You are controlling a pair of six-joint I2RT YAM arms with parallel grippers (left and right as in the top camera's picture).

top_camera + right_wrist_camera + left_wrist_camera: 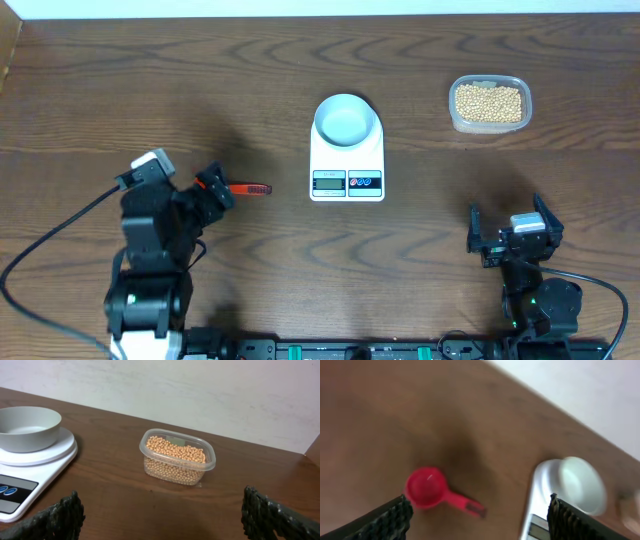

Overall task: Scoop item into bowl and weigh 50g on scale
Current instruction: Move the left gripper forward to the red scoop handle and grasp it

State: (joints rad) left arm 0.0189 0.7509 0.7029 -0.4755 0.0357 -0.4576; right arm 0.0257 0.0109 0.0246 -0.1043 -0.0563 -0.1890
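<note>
The white scale (347,172) sits mid-table with the pale bowl (346,120) standing on it, empty. Tan beans (489,102) fill a clear plastic tub at the back right. A red scoop (252,189) lies left of the scale, its cup partly under my left gripper (212,190). In the left wrist view the scoop (427,487) lies on the wood ahead of the open, empty left gripper (480,520), with the bowl (581,482) and scale (540,510) to the right. My right gripper (507,213) is open and empty, short of the beans (176,450); the bowl (27,427) and scale (37,460) show at left.
The clear tub (177,467) stands alone on the brown wood table near the back edge. A pale wall runs behind the table. Black cables trail from both grippers toward the front edge.
</note>
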